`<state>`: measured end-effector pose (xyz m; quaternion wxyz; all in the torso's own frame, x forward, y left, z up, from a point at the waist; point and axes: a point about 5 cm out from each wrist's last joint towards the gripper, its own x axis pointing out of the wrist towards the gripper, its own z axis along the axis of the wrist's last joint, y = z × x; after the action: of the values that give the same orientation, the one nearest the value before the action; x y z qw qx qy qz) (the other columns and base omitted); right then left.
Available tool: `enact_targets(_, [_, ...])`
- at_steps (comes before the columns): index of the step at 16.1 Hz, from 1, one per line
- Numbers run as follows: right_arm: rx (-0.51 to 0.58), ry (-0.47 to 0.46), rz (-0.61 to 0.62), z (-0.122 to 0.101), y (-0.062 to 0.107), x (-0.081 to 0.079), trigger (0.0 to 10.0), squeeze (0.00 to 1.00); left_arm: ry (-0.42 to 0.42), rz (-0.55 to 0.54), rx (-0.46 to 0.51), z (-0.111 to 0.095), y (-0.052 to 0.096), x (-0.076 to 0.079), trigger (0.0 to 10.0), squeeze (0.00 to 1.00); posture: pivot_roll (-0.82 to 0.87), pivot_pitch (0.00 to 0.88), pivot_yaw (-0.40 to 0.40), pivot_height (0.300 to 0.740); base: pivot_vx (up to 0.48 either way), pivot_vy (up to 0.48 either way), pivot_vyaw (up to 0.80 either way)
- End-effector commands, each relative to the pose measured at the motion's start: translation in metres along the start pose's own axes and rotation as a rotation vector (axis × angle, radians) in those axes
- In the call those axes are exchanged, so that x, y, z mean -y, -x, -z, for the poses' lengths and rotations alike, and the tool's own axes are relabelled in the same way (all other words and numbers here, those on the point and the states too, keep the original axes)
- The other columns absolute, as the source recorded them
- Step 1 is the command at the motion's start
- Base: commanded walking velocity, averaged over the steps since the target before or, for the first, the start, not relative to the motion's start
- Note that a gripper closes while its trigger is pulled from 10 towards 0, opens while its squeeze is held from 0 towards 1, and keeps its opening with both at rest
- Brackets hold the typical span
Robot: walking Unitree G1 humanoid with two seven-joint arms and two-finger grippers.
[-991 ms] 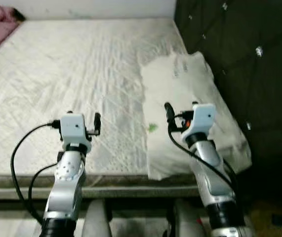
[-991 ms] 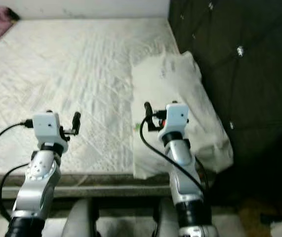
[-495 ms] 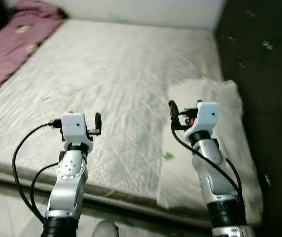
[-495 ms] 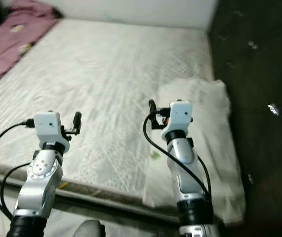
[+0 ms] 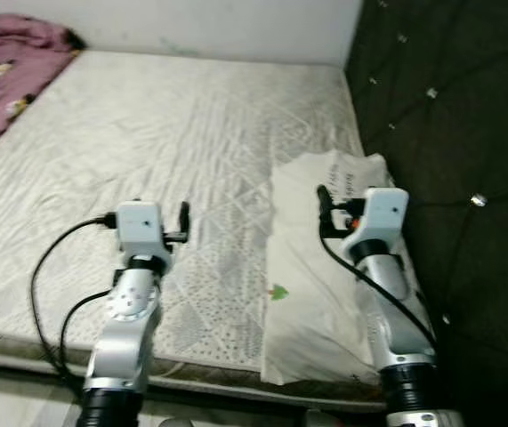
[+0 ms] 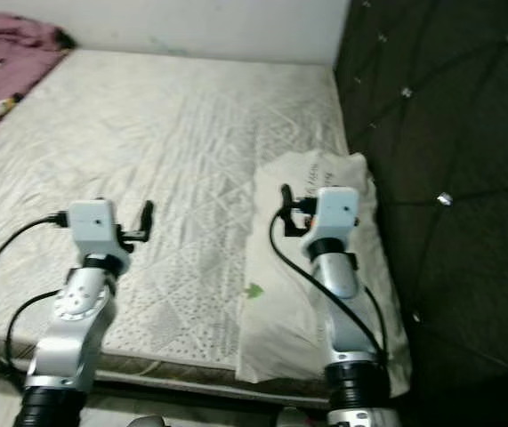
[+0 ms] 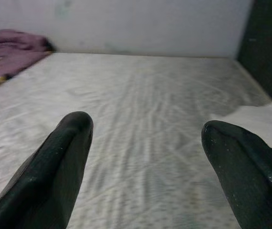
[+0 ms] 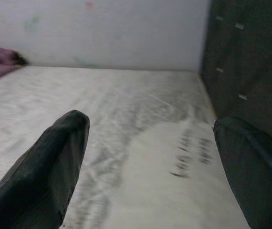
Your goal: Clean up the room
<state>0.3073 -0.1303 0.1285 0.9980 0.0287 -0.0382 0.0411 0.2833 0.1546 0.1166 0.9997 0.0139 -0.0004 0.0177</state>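
Note:
A bare white mattress (image 5: 165, 133) lies before me. On its right side, against the headboard, rests a white pillow (image 5: 311, 294) with dark print and a small green mark. A purple blanket (image 5: 4, 67) is bunched at the far left corner. My left gripper (image 5: 163, 222) is raised over the near part of the mattress, open and holding nothing; its fingers (image 7: 55, 167) stand wide apart. My right gripper (image 5: 350, 209) hovers above the pillow, open as well, its fingers (image 8: 45, 167) spread over the pillow's printed end (image 8: 188, 152).
A dark tufted headboard (image 5: 449, 133) runs along the right of the bed. A pale wall (image 5: 191, 27) closes off the far side. The mattress's near edge (image 5: 200, 374) lies just below my arms.
The whole picture has shifted, so the camera moved. Both arms have risen and both grippers stay open. The pillow and blanket lie as before.

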Motion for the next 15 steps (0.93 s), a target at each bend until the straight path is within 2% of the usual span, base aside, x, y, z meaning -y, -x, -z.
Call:
enact_targets(1, [-0.006, 0.000, -0.010, 0.0000, -0.0015, -0.0048, 10.0, 0.00, 0.000, -0.007, -0.003, 0.0005, 0.0001, -0.0043, 10.0, 0.00, 0.06, 0.000, 0.011, 0.740, 0.000, 0.000, 0.00])
enact_targets(2, [-0.004, -0.004, -0.005, -0.0002, -0.0018, -0.0048, 10.0, 0.00, 0.001, -0.001, -0.002, 0.0002, -0.0004, -0.0036, 10.0, 0.00, 0.06, 0.000, 0.011, 0.740, 0.000, 0.000, 0.00])
enact_targets(5, [-0.007, -0.008, -0.002, 0.0006, -0.0013, -0.0043, 10.0, 0.00, 0.009, 0.016, 0.000, 0.0000, -0.0007, -0.0018, 10.0, 0.00, 0.06, 0.000, 0.011, 0.740, 0.000, 0.391, 0.00])
enact_targets(9, [-0.015, -0.001, -0.003, 0.0021, -0.0019, -0.0041, 10.0, 0.00, 0.017, 0.018, -0.006, 0.0004, -0.0012, -0.0012, 10.0, 0.00, 0.06, 0.000, 0.012, 0.740, 0.000, 0.480, -0.75])
enact_targets(15, [-0.020, 0.013, -0.005, 0.0030, -0.0043, -0.0049, 10.0, 0.00, 0.026, 0.012, -0.010, 0.0005, -0.0026, -0.0012, 10.0, 0.00, 0.06, 0.000, 0.008, 0.740, 0.000, 0.480, 0.00])
